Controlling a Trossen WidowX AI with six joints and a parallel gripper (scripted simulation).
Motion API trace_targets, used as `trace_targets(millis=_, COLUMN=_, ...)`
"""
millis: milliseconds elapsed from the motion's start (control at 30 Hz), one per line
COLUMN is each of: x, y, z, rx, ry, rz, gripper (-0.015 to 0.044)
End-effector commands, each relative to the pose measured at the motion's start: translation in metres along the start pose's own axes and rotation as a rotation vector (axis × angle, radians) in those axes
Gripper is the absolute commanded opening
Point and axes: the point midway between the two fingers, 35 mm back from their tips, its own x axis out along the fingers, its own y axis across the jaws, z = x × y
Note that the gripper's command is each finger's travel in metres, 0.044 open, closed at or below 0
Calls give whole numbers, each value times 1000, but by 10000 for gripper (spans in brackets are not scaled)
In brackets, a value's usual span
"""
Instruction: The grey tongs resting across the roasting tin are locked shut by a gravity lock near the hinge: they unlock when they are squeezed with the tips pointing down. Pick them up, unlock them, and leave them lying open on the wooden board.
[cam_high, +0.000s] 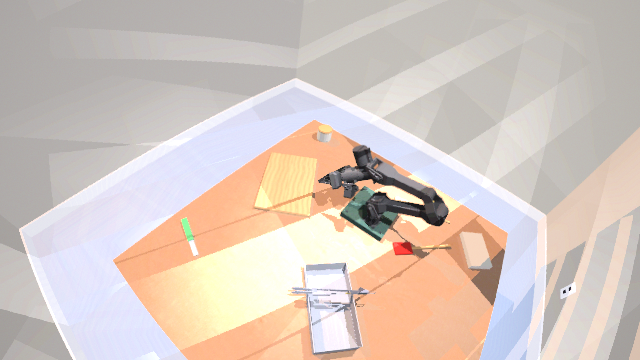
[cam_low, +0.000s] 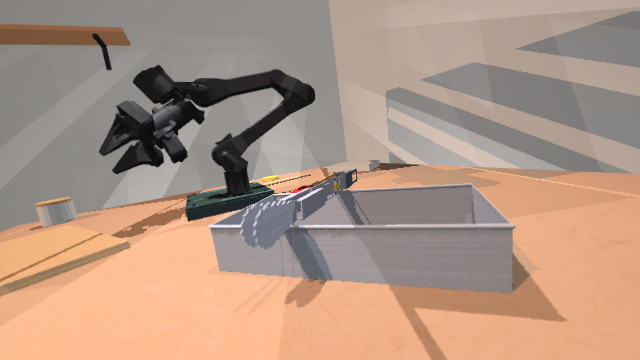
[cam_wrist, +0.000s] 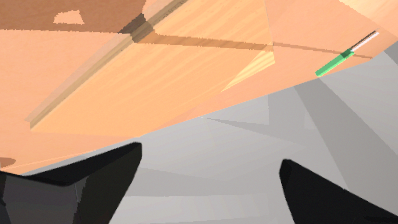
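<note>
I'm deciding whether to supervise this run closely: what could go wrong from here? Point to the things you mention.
The tongs (cam_high: 327, 290) (cam_low: 316, 200) lie across the rims of the roasting tin (cam_high: 336, 350) (cam_low: 400, 257), overhanging both sides, so a off-centre grasp might tip them. The gripper (cam_high: 322, 180) (cam_low: 107, 162) (cam_wrist: 211, 158) could also knock the tin's raised walls while descending.

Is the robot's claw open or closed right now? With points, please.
Open: the claw (cam_high: 320, 180) (cam_low: 107, 162) (cam_wrist: 211, 158) has its two fingers spread wide apart, with nothing between them.

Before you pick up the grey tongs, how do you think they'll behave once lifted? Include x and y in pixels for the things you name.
The tongs (cam_high: 330, 290) (cam_low: 315, 202) look like thin, stiff metal, so they probably won't sag. Being long, and resting across the roasting tin (cam_high: 336, 335) (cam_low: 400, 257) with both ends past its walls, they may tip or swing if gripped off-centre. Their smooth, narrow arms could be slippery.
</note>
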Motion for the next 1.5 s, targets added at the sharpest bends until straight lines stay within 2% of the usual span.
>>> trace_targets(millis=0, x=0, y=-2, z=0, rx=1, ry=-7, rz=-3, gripper=426)
trace_targets(millis=133, x=3, y=-19, z=-1, rx=6, ry=-88, rz=-26, gripper=440)
trace_targets(millis=467, x=20, y=-126, z=18, rx=-61, ry=-502, rz=-96, gripper=440)
trace_targets(millis=667, x=24, y=-196, z=58, rx=-149, ry=-717, rz=-82, gripper=440)
trace_targets(millis=867, x=10, y=-261, z=123, rx=-330, ry=-894, rz=-22, gripper=440)
trace_targets(millis=1033, x=-15, y=-302, z=190, rx=-499, ry=-985, rz=35, gripper=440)
trace_targets(millis=1233, x=-59, y=-324, z=275, rx=-721, ry=-1034, rz=100, gripper=440)
trace_targets(millis=1467, x=-62, y=-325, z=283, rx=-751, ry=-1036, rz=108, gripper=440)
